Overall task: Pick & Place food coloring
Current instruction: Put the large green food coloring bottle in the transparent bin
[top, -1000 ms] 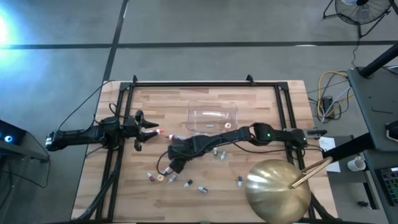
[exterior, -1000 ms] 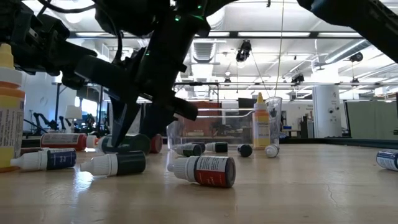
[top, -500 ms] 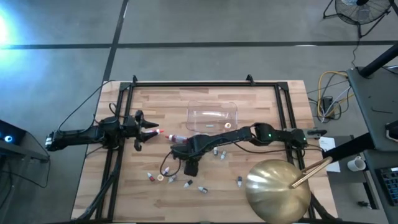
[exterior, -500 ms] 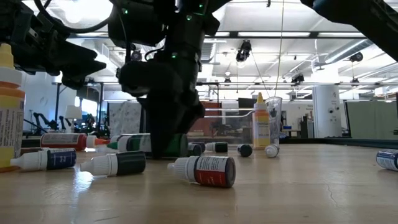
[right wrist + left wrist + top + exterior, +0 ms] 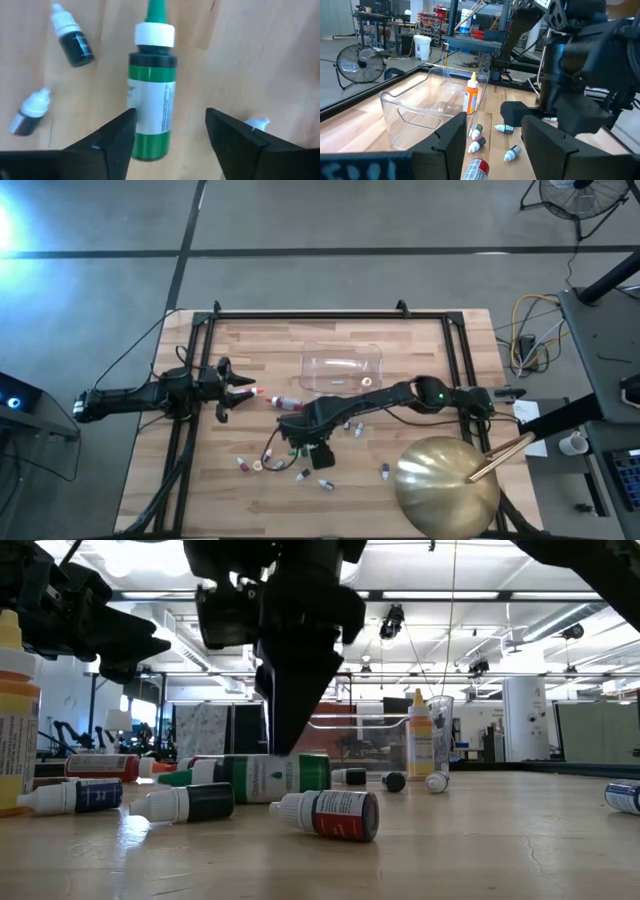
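Note:
A green food coloring bottle point(image 5: 150, 95) with a white collar and green tip lies on its side on the wood table point(image 5: 265, 778). My right gripper point(image 5: 175, 145) hangs open above it, pointing down, one finger on either side and clear of it point(image 5: 295, 690). Several more small bottles lie scattered around it point(image 5: 270, 468) point(image 5: 325, 815) point(image 5: 185, 803). My left gripper point(image 5: 235, 388) waits open and level at the table's left, nothing between its fingers point(image 5: 492, 145).
The clear plastic tub point(image 5: 343, 368) stands at the far middle with an orange-capped bottle point(image 5: 471, 99) upright in it. A big gold dome point(image 5: 447, 485) fills the near right corner. A black frame point(image 5: 300, 314) rims the table.
My right gripper has gone a little toward the table's right edge and up, rolling about its own line and tipping from a slant to point nearly straight down. The green bottle, half hidden behind it before, now lies in plain view beneath it.

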Action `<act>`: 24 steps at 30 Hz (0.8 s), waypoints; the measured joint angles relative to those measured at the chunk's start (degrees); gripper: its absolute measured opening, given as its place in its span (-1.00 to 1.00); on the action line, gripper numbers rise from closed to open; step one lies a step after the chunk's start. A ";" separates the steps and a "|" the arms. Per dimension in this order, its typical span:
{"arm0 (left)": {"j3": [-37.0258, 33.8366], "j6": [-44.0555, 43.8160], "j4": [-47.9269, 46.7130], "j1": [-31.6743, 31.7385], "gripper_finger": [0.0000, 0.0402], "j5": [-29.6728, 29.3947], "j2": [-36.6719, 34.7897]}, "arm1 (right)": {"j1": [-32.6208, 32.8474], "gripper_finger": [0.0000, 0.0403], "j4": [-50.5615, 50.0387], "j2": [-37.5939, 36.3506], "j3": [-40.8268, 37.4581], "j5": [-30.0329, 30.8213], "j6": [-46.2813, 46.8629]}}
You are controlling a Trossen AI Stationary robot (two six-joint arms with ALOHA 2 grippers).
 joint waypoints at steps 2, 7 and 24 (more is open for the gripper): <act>0.00 -0.02 0.00 0.00 -0.19 0.00 0.00 | 0.14 0.21 0.28 0.00 0.00 1.53 0.35; 0.00 -0.02 0.00 0.01 -0.19 0.00 0.00 | 0.53 0.33 5.24 0.04 0.00 1.40 -0.55; 0.00 0.00 0.00 0.02 -0.19 0.00 0.00 | 0.93 0.31 18.53 2.03 -2.29 1.74 -9.21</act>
